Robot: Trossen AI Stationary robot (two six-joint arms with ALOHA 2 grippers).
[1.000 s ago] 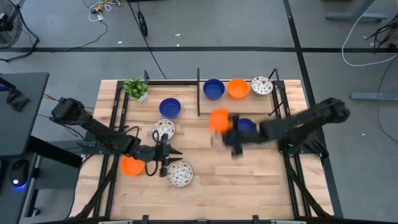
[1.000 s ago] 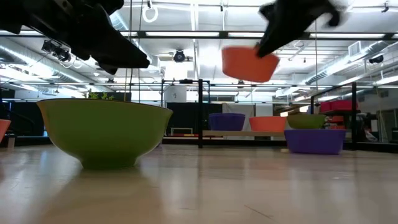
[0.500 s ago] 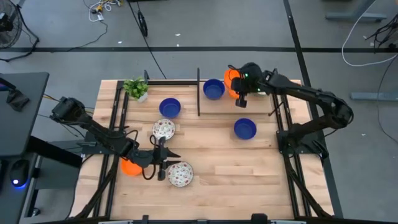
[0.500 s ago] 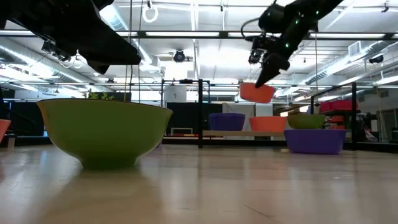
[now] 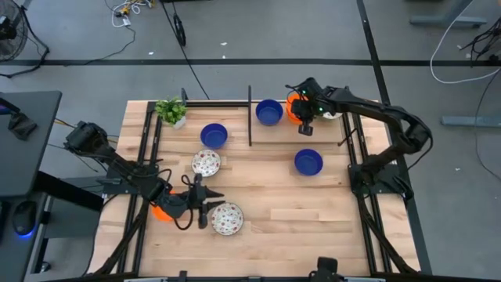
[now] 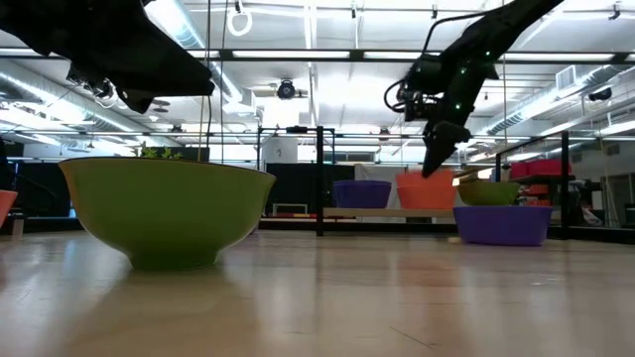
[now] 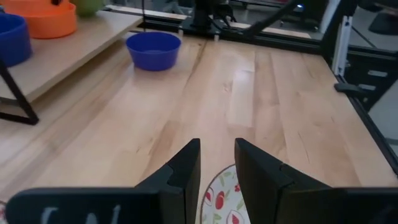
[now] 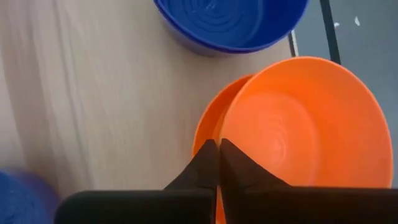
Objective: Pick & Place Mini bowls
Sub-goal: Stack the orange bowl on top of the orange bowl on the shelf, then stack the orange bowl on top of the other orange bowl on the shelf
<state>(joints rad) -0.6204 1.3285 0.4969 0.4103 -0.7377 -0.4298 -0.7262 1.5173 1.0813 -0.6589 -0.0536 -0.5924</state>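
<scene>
My right gripper (image 5: 300,114) (image 8: 217,152) is at the far shelf, shut on an orange mini bowl (image 8: 298,137). That bowl sits in a second orange bowl (image 8: 205,134), between a blue bowl (image 5: 268,112) and a floral bowl (image 5: 332,110). My left gripper (image 5: 205,205) (image 7: 217,163) hovers open, with a narrow gap, over a floral bowl (image 5: 226,219) near the table's near edge. An orange bowl (image 5: 162,210) shows beside its wrist. On the table top stand two blue bowls (image 5: 214,135) (image 5: 308,162) and another floral bowl (image 5: 206,163). My right gripper pinches the upper orange bowl by its rim (image 8: 225,134), on the side facing the table's near edge. Its fingers come from above, pointing down. The bowl is nested in the second orange bowl on the shelf, a little off centre.
A green potted plant (image 5: 171,110) stands at the far left corner. A dark upright frame (image 5: 250,117) divides the shelf area from the left part. Black rails run along both table sides. Bare wood (image 5: 274,200) lies in the table's middle and near right.
My right gripper has carried the orange bowl from above the table's middle to the far shelf. There it has lowered the bowl into the orange bowl standing on the shelf. My left gripper has drifted slightly.
</scene>
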